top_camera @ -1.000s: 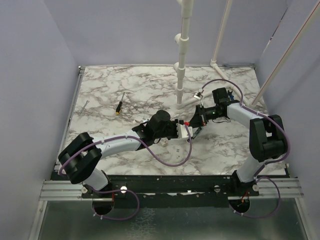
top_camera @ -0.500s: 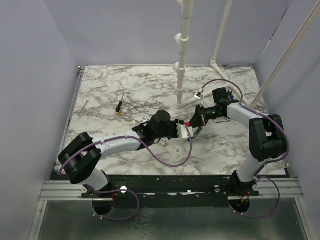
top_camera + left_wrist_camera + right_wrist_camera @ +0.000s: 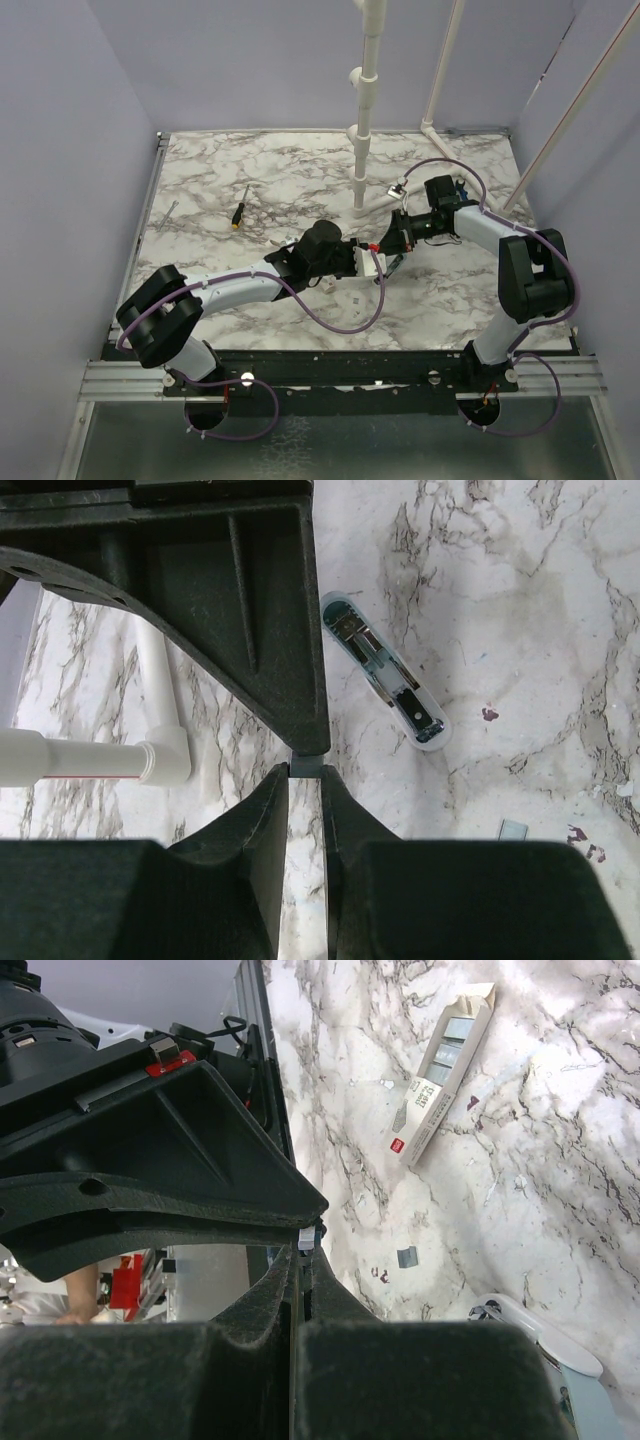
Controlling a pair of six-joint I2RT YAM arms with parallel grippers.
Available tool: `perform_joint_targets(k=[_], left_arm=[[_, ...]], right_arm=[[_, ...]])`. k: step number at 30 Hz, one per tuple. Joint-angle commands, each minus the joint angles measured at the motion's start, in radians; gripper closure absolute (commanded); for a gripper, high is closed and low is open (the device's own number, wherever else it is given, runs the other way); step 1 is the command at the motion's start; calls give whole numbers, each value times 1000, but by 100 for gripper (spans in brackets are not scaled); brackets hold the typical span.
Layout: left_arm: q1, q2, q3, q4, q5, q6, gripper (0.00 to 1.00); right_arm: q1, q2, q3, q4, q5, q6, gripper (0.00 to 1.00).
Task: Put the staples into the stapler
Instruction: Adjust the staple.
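The stapler (image 3: 385,670) lies open on the marble, white with a teal inner channel facing up; it also shows in the right wrist view (image 3: 545,1345) and in the top view (image 3: 396,266). A short grey strip, the staples (image 3: 307,767), sits between my left gripper's (image 3: 306,780) fingertips and fills their narrow gap. My right gripper (image 3: 305,1250) meets it tip to tip, its jaws nearly closed on the same strip (image 3: 307,1238). In the top view both grippers (image 3: 378,258) (image 3: 391,242) touch just left of the stapler.
A white oblong staple box (image 3: 440,1080) lies open beyond the grippers. A small loose grey staple piece (image 3: 514,829) lies near the stapler. A white pipe stand (image 3: 362,150) rises at the table's back middle. A yellow-and-black screwdriver (image 3: 240,212) lies at the left.
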Motion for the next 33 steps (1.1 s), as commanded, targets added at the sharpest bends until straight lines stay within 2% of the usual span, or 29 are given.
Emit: perform_joint_targets(k=[1, 5, 13, 21, 28, 33], left_arm=[[-9, -17, 32, -22, -3, 6, 83], [-9, -16, 34, -26, 2, 5, 87], [-10, -4, 51, -31, 6, -24, 94], [-9, -3, 39, -37, 3, -20, 96], [-9, -1, 47, -52, 19, -62, 97], [-10, 20, 76, -88, 28, -176, 97]], right_arm=[[-10, 17, 27, -20, -24, -17, 99], [-10, 16, 28, -21, -26, -19, 96], [-10, 16, 31, -17, -36, -10, 76], [-33, 1, 61, -79, -44, -61, 63], [-98, -14, 84, -177, -45, -163, 61], [-130, -32, 107, -257, -20, -246, 62]])
